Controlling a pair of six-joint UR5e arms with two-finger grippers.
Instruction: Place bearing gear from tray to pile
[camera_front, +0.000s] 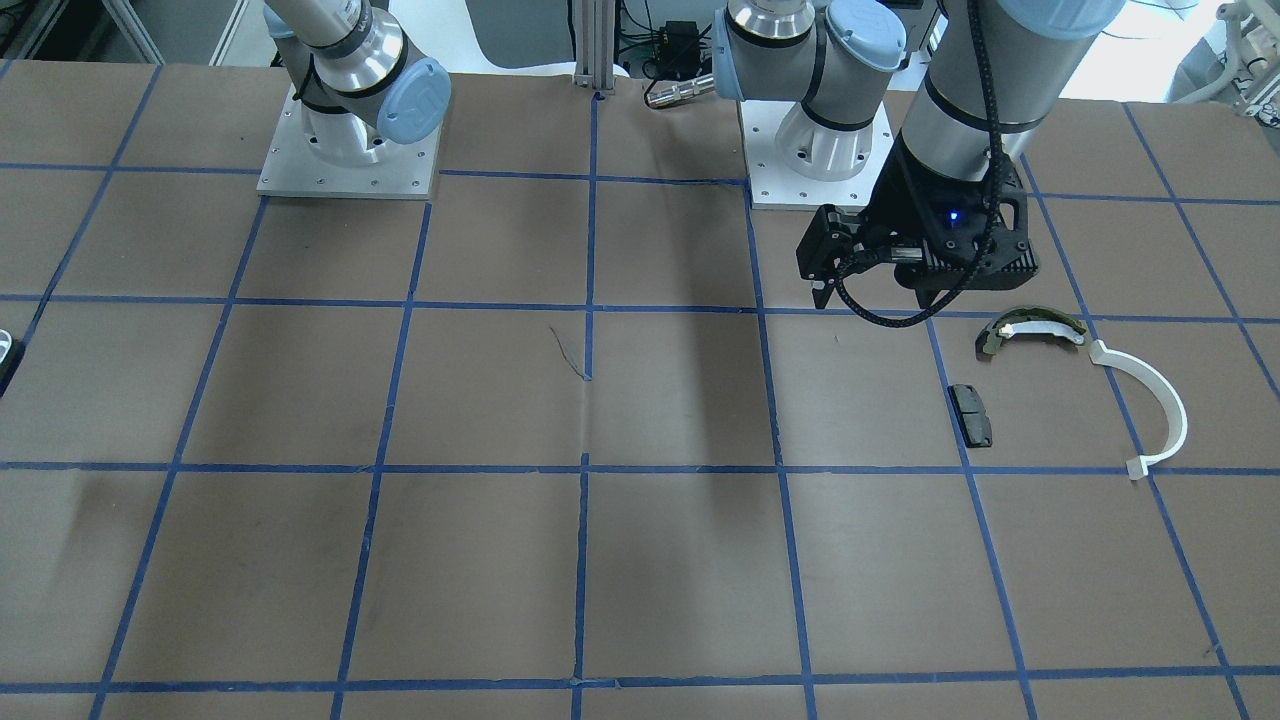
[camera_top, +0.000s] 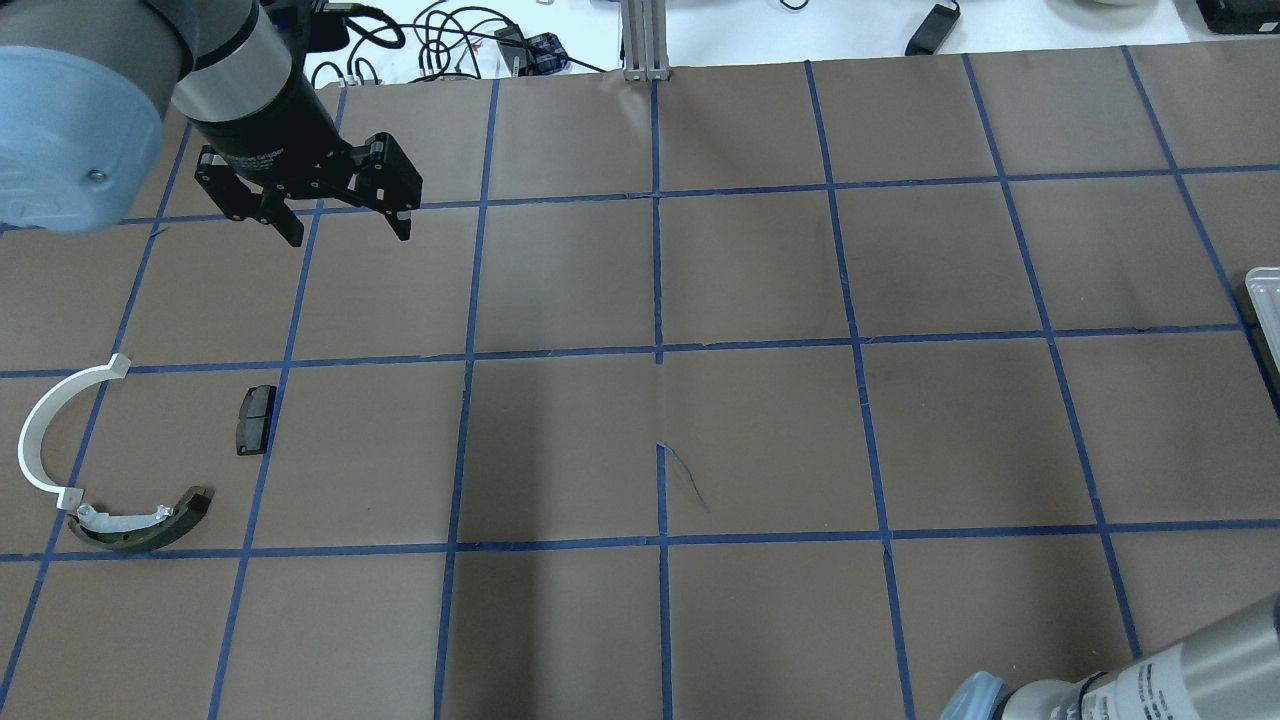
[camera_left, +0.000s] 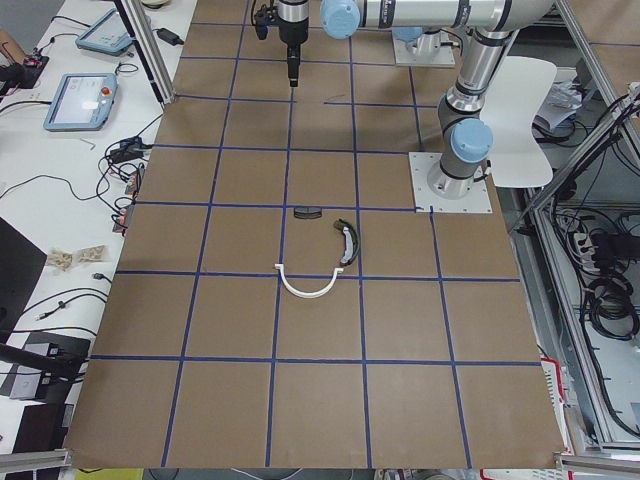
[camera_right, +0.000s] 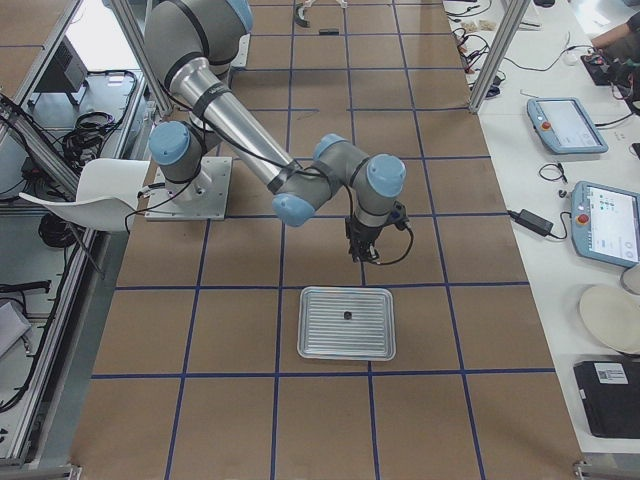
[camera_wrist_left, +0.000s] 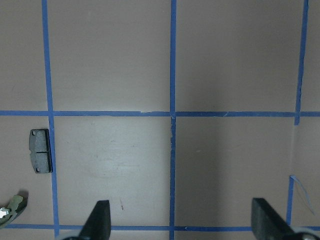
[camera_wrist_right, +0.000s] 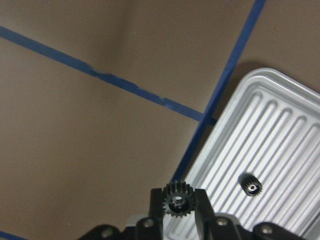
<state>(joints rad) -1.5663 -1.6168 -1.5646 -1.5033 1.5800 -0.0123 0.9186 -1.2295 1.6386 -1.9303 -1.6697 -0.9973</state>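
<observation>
My right gripper (camera_wrist_right: 178, 204) is shut on a small black toothed bearing gear (camera_wrist_right: 176, 191), held above the brown table just off the corner of the ribbed metal tray (camera_wrist_right: 285, 145). A second black gear (camera_wrist_right: 250, 184) lies on the tray (camera_right: 320, 340). The right gripper (camera_right: 362, 250) hangs just beyond the tray's far edge. The pile sits at the table's other end: an olive-green shoe (camera_top: 150, 522), a white arc (camera_top: 38, 440) and a black pad (camera_top: 255, 420). My left gripper (camera_top: 349, 237) is open and empty, hovering beyond the pile.
Blue tape lines grid the brown table. The tray's corner (camera_top: 1265, 300) shows at the overhead view's right edge. The two arm bases (camera_front: 350, 150) stand on plates at the robot's side. Tablets and cables lie on the side benches.
</observation>
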